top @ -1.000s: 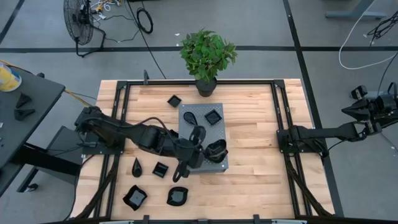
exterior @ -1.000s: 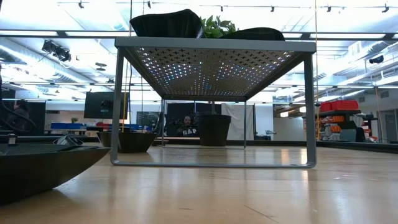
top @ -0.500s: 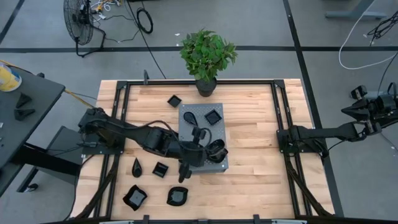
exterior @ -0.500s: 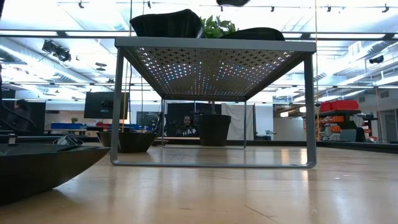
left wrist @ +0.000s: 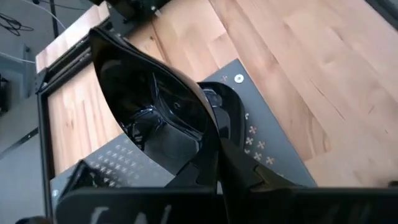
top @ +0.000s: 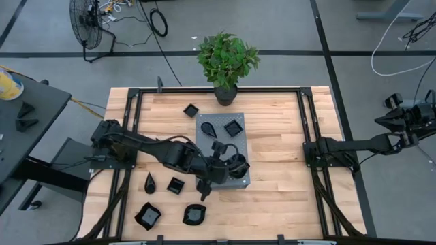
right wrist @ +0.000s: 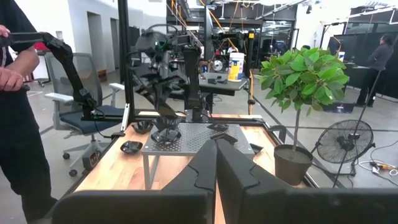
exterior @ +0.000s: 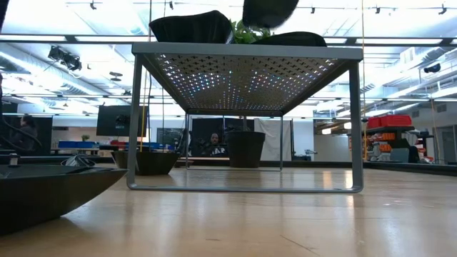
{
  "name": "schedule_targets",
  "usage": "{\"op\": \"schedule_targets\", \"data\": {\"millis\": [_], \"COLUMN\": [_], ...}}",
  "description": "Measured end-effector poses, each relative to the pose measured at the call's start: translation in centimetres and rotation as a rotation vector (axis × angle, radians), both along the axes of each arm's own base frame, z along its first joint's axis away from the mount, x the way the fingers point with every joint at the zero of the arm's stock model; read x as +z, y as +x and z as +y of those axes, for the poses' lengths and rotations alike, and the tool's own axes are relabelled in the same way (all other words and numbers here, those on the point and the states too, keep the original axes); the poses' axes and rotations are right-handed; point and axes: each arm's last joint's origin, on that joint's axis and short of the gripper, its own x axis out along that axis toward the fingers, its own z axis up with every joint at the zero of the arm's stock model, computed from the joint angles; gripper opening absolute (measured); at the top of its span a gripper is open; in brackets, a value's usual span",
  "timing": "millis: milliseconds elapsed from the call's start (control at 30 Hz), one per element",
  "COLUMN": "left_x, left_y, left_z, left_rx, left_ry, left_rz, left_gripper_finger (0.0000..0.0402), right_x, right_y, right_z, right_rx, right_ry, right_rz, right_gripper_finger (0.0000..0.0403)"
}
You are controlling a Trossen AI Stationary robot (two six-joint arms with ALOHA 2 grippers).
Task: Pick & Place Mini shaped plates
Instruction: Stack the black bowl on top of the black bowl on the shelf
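A grey perforated slab [top: 223,146] stands raised on legs mid-table. My left gripper [left wrist: 214,165] reaches over its near half from the left, shut on a glossy black mini plate [left wrist: 149,106], which also shows in the low view [exterior: 268,11] above the slab top. A wavy-edged plate [top: 237,167] lies on the slab just under it. A teardrop dish [top: 210,127] and a square dish [top: 234,126] sit on the slab's far half. More black dishes lie on the wood at the near left [top: 148,216]. My right gripper [right wrist: 216,168] waits shut at the table's right edge. My left gripper pinches the plate's rim [left wrist: 208,146] between its two fingers. The fingers [left wrist: 249,177] slant down from the table's left. The plate stands tilted beyond the fingertips, lifted clear of the slab and of the wavy-edged plate below it.
A potted plant [top: 227,61] stands at the table's far edge behind the slab. A square dish [top: 191,109] lies on the wood left of it. A teardrop dish [top: 150,182], a small square dish [top: 176,185] and a rounded plate [top: 194,215] lie at the near left. A person [right wrist: 18,124] stands beyond the table.
My left gripper has sunk toward the slab and tipped further downward, still shut on the plate. The plate has come down into the top of the low view above the slab.
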Motion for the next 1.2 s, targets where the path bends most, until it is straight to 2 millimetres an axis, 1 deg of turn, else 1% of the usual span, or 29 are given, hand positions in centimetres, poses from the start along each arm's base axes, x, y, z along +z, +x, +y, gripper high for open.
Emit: {"op": "schedule_targets", "data": {"millis": [167, 233, 300, 433, 667, 800, 1033, 1200], "left_x": [3.2, 4.1, 4.5, 4.4, 4.9, 4.2, 2.6, 1.9], "left_y": [-0.6, -0.5, -0.2, 0.8, 2.1, 2.7, 3.6, 3.9], "left_z": [0.7, 1.0, 1.1, 1.0, 1.0, 0.8, 0.0, -0.2], "left_rx": [0.044, 0.071, 0.095, 0.108, 0.145, 0.158, 0.132, 0.139], "left_ry": [-0.036, -0.056, -0.068, -0.057, -0.076, -0.077, -0.164, -0.168], "left_rz": [-0.024, -0.034, -0.018, 0.034, 0.051, 0.086, 0.149, 0.171], "left_gripper_finger": [0.0005, 0.0007, 0.0008, 0.0004, 0.0004, 0.0007, 0.0005, 0.0012], "right_x": [0.0, 0.0, 0.0, 0.0, 0.0, 0.0, 0.0, 0.0], "right_y": [0.0, 0.0, 0.0, 0.0, 0.0, 0.0, 0.0, 0.0], "right_z": [0.0, 0.0, 0.0, 0.0, 0.0, 0.0, 0.0, 0.0], "right_rx": [0.0, 0.0, 0.0, 0.0, 0.0, 0.0, 0.0, 0.0], "right_ry": [0.0, 0.0, 0.0, 0.0, 0.0, 0.0, 0.0, 0.0], "right_rz": [-0.001, 0.0, -0.001, -0.001, -0.001, -0.001, -0.001, -0.001], "right_gripper_finger": [0.0016, 0.0016, 0.0016, 0.0016, 0.0016, 0.0016, 0.0016, 0.0016]}}
